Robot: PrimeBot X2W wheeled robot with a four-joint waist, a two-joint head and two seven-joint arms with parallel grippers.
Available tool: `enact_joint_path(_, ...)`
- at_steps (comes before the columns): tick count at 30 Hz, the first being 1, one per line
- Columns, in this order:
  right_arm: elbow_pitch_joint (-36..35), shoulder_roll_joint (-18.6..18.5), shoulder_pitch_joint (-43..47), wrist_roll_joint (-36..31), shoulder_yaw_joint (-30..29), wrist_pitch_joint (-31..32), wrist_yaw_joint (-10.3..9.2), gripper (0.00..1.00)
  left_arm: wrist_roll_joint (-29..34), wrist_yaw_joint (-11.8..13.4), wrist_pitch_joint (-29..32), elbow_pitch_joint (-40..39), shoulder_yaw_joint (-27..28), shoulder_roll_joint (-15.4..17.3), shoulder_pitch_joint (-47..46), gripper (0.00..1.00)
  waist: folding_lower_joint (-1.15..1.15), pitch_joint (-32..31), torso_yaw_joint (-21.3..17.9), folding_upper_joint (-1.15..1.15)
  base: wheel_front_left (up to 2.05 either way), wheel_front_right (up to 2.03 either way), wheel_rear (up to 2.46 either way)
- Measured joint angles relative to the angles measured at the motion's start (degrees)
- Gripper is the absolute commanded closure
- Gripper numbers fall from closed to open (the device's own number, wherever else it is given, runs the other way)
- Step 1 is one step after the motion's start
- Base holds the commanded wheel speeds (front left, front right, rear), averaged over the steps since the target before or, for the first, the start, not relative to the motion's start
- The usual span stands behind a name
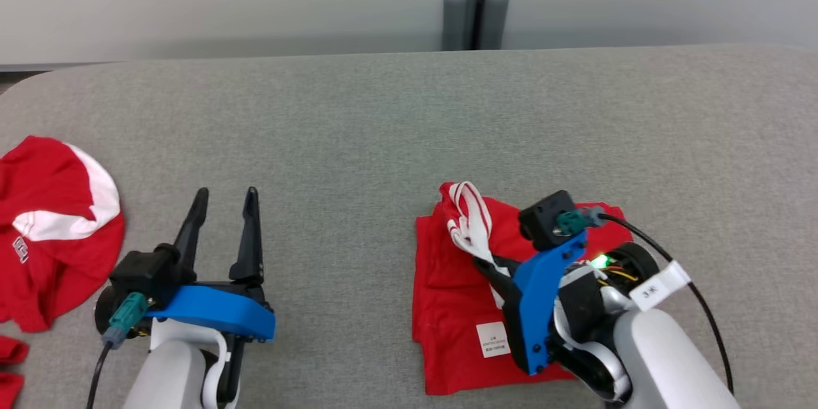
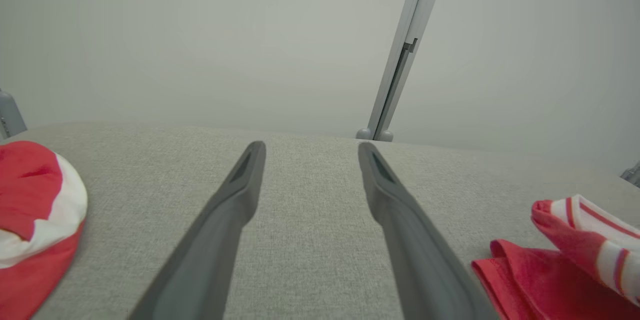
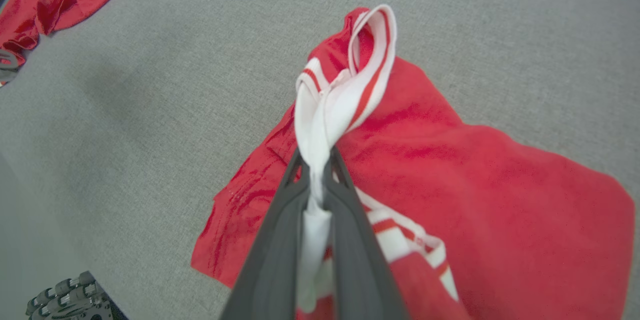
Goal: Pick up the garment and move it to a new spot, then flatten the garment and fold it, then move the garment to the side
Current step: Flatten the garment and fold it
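Shows a grey table (image 1: pixel 383 115) bearing a folded red garment (image 1: pixel 447 294) right of centre. Pinches its white striped trim (image 3: pixel 345 95) between the right gripper (image 3: pixel 316 160) fingers; holds the left gripper (image 1: pixel 226 195) fingers spread, empty. Likely best: grip tight, lift low, slide slowly so no fold opens.

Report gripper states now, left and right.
Left gripper: open, empty.
Right gripper: shut on the garment, at its white trim.

Dark-fingered left claw (image 1: pixel 226 193), blue bracket (image 1: pixel 211 316) — teal plug (image 1: pixel 126 312)
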Motion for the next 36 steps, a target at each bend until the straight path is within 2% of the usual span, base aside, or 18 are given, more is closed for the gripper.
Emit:
enact_joint_path(3, 5.3, 0.7, -2.0, 0.3, 1.4, -1.1, 0.0, 1.0, 0.1, -0.1, 0.0, 0.7, -1.2, -0.5, -0.7, 0.0, 0.0, 0.3, 1.3, 0.0, 0.0, 0.0, 0.0)
enact_joint_path(4, 6.8, 0.8, -2.3, 0.4, 1.7, -1.5, 0.0, 0.88, 0.1, -0.1, 0.0, 0.9, -1.5, -0.5, -0.9, 0.0, 0.0, 0.4, 1.7, 0.0, 0.0, 0.0, 0.0)
enact_joint_path(5, 8.1, 0.9, -2.5, 0.4, 1.9, -2.0, 0.0, 0.0, 0.1, -0.3, 0.0, 1.1, -1.9, -0.5, -1.0, 0.0, 0.0, 0.5, 2.0, 0.0, 0.0, 0.0, 0.0)
enact_joint_path(10, 9.0, 1.3, -3.3, 4.7, 2.8, -5.2, 0.0, 0.0, -0.1, -0.5, 0.0, 1.6, -2.4, -0.7, -1.1, 0.0, 0.0, 0.6, 2.7, 0.0, 0.0, 0.0, 0.0)
enact_joint_path(14, 1.7, 1.7, -3.4, 13.8, 1.1, -11.4, 0.01, 0.0, -0.6, -0.5, 0.0, 1.5, -1.8, -0.6, -1.0, 0.0, 0.0, 0.1, 2.4, 0.0, 0.0, 0.0, 0.0)
enact_joint_path(17, -2.5, 1.3, -3.2, 12.0, -3.0, -13.6, 0.0, 0.0, -0.6, -0.5, 0.0, 0.9, -0.5, -0.2, -0.6, 0.0, 0.0, -0.3, 1.7, 0.0, 0.0, 0.0, 0.0)
enact_joint_path(20, -5.5, -1.4, -1.6, 8.2, -8.5, -15.3, 0.0, 0.0, -0.6, -0.5, 0.0, 0.1, 0.3, -0.1, 0.2, 0.0, 0.0, -0.8, 1.0, 0.0, 0.0, 0.0, 0.0)
enact_joint_path(23, -6.7, -4.1, 1.4, 3.6, -12.8, -18.0, 0.0, 0.0, -0.6, -0.3, 0.0, -0.5, 1.1, 0.1, 0.8, 0.0, 0.0, -1.1, 0.4, 0.0, 0.0, 0.0, 0.0)
enact_joint_path(27, -6.1, -6.2, 5.2, -1.5, -18.1, -25.0, 0.0, 0.0, -0.5, -0.2, 0.0, -1.3, 1.6, -0.1, 1.8, 0.0, 0.0, -1.7, 0.0, 0.0, 0.0, 0.0, 0.0)
enact_joint_path(32, -1.5, -5.6, 9.4, -5.4, -21.8, -35.4, 0.0, 0.0, -0.1, 0.0, 0.0, -2.2, 2.5, -0.6, 3.4, 0.0, 0.0, -2.4, -0.6, 0.0, 0.0, 0.0, 0.0)
enact_joint_path(36, 3.3, -3.2, 10.8, -7.3, -19.8, -41.4, 0.0, 0.0, 0.1, 0.0, 0.0, -2.4, 2.8, -0.9, 4.1, 0.0, 0.0, -2.5, -0.7, 0.0, 0.0, 0.0, 0.0)
